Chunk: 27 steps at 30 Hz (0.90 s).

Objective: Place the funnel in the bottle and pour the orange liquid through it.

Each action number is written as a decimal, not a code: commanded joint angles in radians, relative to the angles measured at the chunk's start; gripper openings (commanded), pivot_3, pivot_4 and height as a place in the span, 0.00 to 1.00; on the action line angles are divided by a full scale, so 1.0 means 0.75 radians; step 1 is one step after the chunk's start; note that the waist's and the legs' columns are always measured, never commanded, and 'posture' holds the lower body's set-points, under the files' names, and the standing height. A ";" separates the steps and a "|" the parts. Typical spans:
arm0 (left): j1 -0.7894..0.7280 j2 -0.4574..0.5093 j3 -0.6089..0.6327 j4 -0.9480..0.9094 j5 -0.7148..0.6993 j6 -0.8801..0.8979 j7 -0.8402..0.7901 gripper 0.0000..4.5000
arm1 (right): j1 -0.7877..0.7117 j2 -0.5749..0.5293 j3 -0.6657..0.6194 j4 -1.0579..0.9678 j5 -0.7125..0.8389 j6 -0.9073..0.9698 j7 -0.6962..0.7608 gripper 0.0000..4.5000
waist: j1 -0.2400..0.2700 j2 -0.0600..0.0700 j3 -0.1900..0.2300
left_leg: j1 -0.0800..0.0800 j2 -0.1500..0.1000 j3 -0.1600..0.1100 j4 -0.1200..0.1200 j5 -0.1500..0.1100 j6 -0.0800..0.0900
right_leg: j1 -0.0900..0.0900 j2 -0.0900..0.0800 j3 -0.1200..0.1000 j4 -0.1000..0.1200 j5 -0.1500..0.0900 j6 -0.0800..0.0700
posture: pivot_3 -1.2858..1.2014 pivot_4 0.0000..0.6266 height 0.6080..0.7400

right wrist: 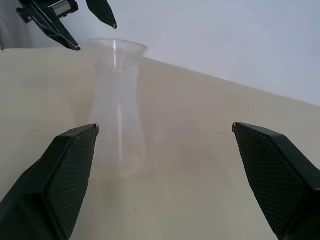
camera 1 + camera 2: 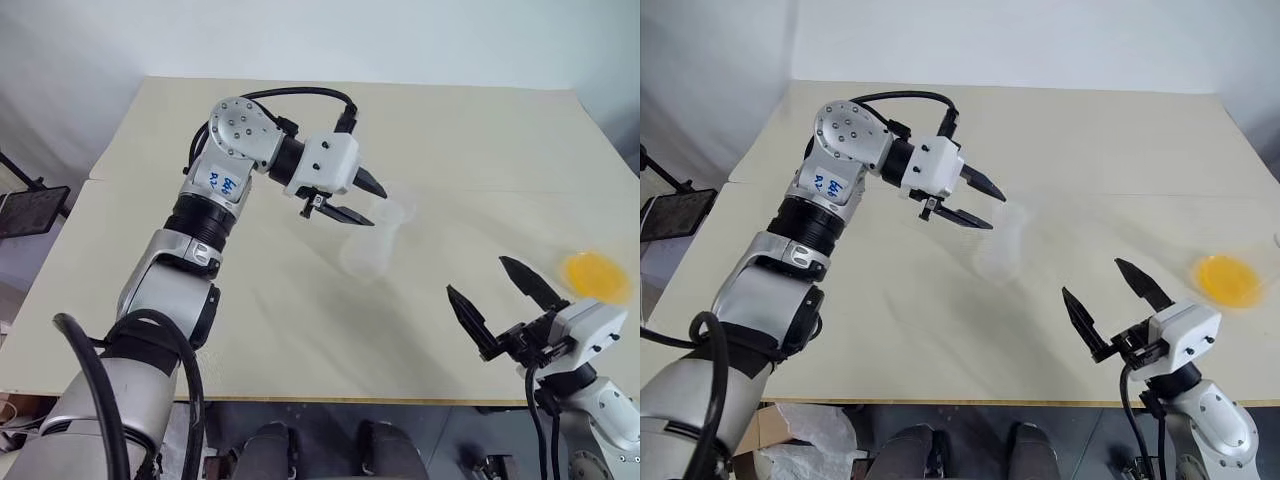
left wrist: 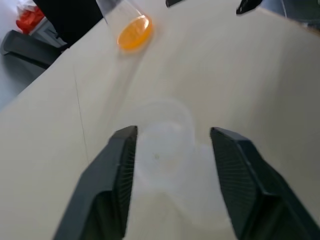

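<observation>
Soft, even light falls on the pale table [image 2: 300,330], with no hard glare on it. Shadows are faint: a weak grey smudge lies under the left gripper [image 2: 362,199] and beside the bottle [image 2: 375,240]. The bottle is smeared and hard to make out in both eye views, and nearly melts into the tabletop in the left wrist view, where its outline is soft and out of focus. The orange liquid [image 2: 596,275] glows bright but has blurred edges. The right wrist view shows the bottle more clearly mostly against the pale tabletop, with only its rim reaching the wall [image 1: 225,40]; the right gripper [image 1: 165,165] stands dark in the foreground.
</observation>
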 commanded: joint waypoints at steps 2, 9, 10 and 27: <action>0.084 0.025 0.146 0.009 -0.147 0.146 -0.020 0.83 | 0.020 0.010 -0.076 -0.011 0.013 -0.050 -0.032 1.00 | 0.000 0.000 0.000 | 0.000 0.000 0.000 0.000 0.000 0.000 | 0.000 0.000 0.000 0.000 0.000 0.000 | 0.52 0.24 1.00; 0.334 0.116 0.299 -0.090 -0.257 0.244 -0.009 1.00 | 0.198 0.083 -0.304 -0.038 0.081 -0.115 -0.089 1.00 | 0.003 0.000 0.000 | 0.000 0.000 -0.003 0.001 0.000 0.000 | 0.000 0.000 -0.002 0.002 0.000 0.000 | 0.52 0.24 1.00; 0.393 0.128 0.334 -0.124 -0.275 0.263 0.032 1.00 | 0.248 0.120 -0.356 -0.036 0.095 -0.142 -0.103 1.00 | 0.005 0.000 0.000 | -0.001 0.000 -0.004 0.002 0.000 0.000 | 0.000 0.000 -0.002 0.002 0.000 0.000 | 0.52 0.24 1.00; 0.970 0.232 0.379 -0.653 -0.358 0.555 0.175 1.00 | 0.232 0.121 -0.674 0.242 0.198 -0.140 -0.360 1.00 | -0.007 0.004 -0.002 | 0.005 0.005 -0.002 0.000 0.000 0.000 | 0.001 -0.004 0.006 0.006 0.000 -0.001 | 0.52 0.24 1.00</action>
